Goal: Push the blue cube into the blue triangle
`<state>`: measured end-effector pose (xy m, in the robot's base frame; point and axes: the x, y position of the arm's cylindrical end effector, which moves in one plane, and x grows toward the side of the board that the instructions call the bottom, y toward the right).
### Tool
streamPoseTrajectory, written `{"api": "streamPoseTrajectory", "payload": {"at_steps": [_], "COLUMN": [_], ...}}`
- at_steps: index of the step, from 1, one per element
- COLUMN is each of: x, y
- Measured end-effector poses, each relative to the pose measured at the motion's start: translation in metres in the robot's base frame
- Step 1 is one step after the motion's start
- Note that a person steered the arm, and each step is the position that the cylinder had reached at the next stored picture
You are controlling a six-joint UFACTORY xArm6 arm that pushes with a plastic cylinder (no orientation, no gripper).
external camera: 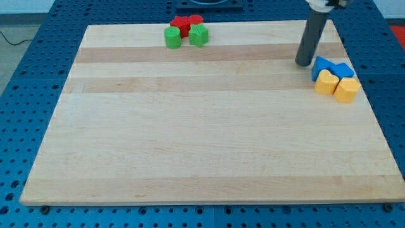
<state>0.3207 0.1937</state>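
Two blue blocks sit together near the view's right edge: one on the left, shaped like a triangle or wedge, and one on the right, blocky like a cube; they touch. My tip stands on the board just left of the left blue block, close to it or touching it. The dark rod rises from there to the view's top.
Two yellow blocks lie pressed against the blue ones on their lower side. At the top centre, two red blocks and two green blocks cluster by the board's far edge. The wooden board rests on a blue perforated table.
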Motion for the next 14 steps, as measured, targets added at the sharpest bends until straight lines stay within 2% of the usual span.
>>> {"api": "streamPoseTrajectory", "payload": {"at_steps": [2,3,6,7,8,11,12,14], "x": [-0.049,-0.043,0.028,0.036,0.036,0.036,0.037,0.037], "y": [0.0,0.0,0.15,0.148,0.108,-0.132,-0.165,-0.091]}}
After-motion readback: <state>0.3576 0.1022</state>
